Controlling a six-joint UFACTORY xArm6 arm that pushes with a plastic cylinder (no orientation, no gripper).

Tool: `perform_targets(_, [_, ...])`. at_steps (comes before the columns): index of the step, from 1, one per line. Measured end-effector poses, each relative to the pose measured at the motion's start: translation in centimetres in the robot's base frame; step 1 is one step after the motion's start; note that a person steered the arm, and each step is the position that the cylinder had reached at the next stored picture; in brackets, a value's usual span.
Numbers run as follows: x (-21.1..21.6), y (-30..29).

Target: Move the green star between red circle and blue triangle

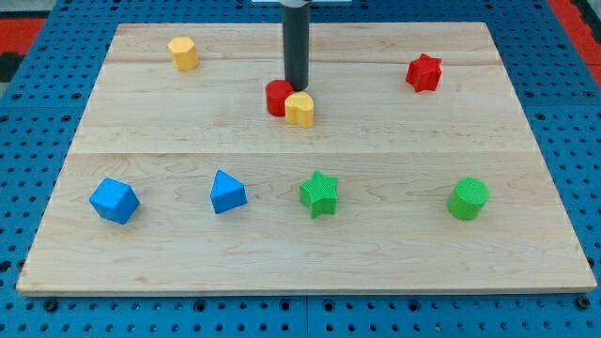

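Centrally, a pale wooden board [310, 150] of jointed planks lies on a blue perforated table [38, 113]; red shows at both upper corners. The green star [319, 193] (ridged, upright) sits low on the board at about 6 o'clock from centre, just right of the blue triangle [227, 192] and well below the red circle [279, 98]. The rod's tip [296, 86] holds nothing; it stands at the red circle's upper right edge, above the yellow block [300, 109] touching that circle. Others: blue cube [114, 200], green cylinder [468, 199], red star [423, 72], yellow hexagon [183, 53].
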State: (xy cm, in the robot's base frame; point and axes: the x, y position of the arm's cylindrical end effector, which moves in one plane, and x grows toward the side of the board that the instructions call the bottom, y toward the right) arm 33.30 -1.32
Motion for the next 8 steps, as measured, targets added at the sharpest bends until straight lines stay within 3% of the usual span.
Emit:
perform_targets(3, [2.1,5.8])
perform_targets(4, [6.1,13.9])
perform_targets(5, [13.8,11.5])
perform_targets(6, [18.5,9.7])
perform_targets(7, [17.7,4.9])
perform_targets(8, [19.8,5.4])
